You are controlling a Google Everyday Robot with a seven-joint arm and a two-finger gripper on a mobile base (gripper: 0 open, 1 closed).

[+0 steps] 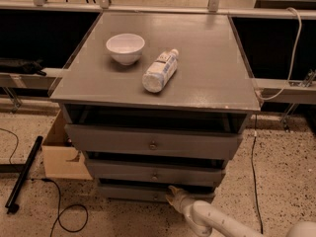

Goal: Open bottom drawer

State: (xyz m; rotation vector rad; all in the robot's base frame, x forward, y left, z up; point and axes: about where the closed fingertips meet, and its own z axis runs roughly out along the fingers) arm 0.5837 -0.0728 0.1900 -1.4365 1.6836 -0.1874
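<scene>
The bottom drawer (129, 192) is the narrowest grey front, lowest of three on the grey cabinet (197, 78). Its small knob sits at its centre, just left of my gripper (171, 193). The gripper comes in from the lower right on a white arm (217, 223) and lies against the drawer front right at the knob. Above it are the mid-sized drawer (154, 173) and the widest top drawer (153, 142).
A white bowl (125, 48) and a plastic bottle (159, 71) lying on its side rest on the cabinet top. A cardboard box (59, 154) stands at the cabinet's left. A black bar (22, 175) and cables lie on the speckled floor.
</scene>
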